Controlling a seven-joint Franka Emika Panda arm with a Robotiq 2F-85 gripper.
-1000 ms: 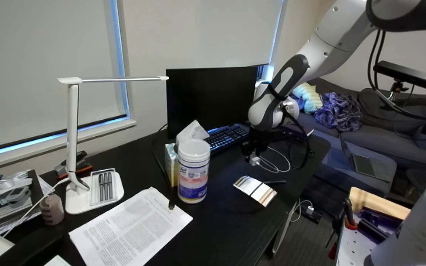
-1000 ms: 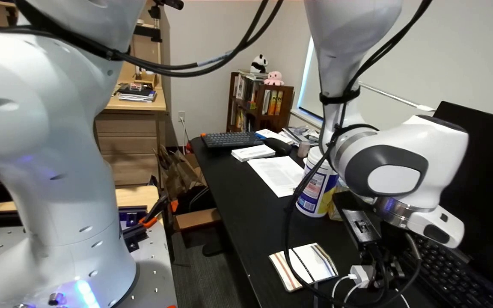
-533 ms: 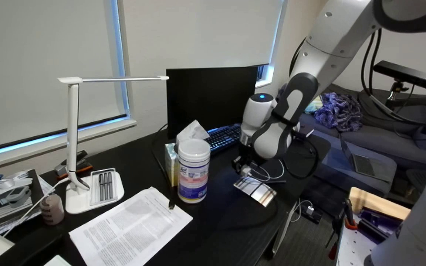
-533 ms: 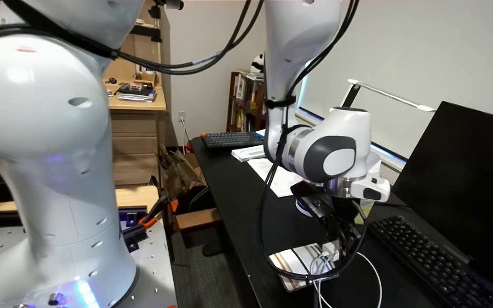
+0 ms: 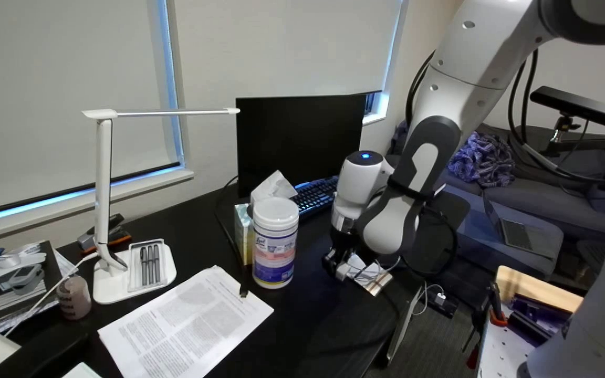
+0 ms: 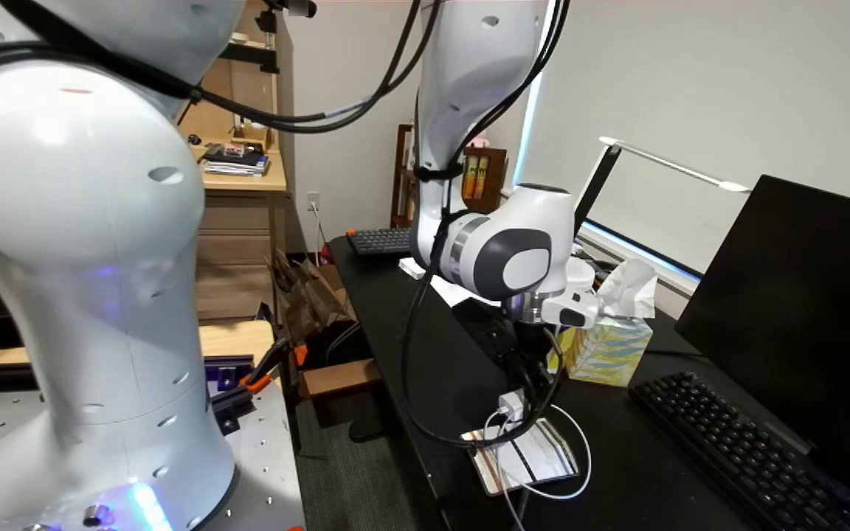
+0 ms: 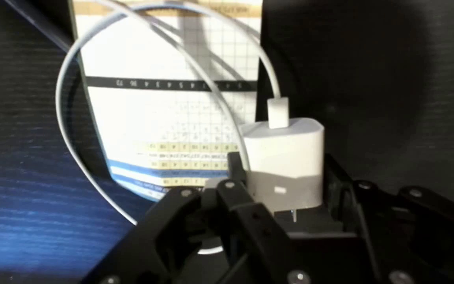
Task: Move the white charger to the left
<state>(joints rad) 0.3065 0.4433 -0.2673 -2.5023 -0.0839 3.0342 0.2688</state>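
- At the left of an exterior view we see the desk lamp [image 5: 102,184], then printed papers [image 5: 184,315] lying on the dark desk [image 5: 323,320].
- Next stands the wipes tub [image 5: 275,244], upright, to the left of the white charger [image 7: 286,165].
- Here the gripper [image 7: 284,179] pinches the charger between its two fingers [image 7: 335,177]. The charger is just beside the striped card [image 7: 144,118]; we cannot tell whether it touches the desk.
- We judge the grasp done. How much of the leftward move is done we cannot say, since no goal is marked; setting down, letting go and backing off look left to do.
- In the wrist view the charger's cord end points up, away from the gripper, and what looks like a prong [image 7: 294,215] points back toward it. Its long axis seems to run between those ends, though only a little longer than its width; foreshortening leaves us unsure.
- Right of the charger in that exterior view, the pale cord [image 7: 60,94] trails in a loop over the card.
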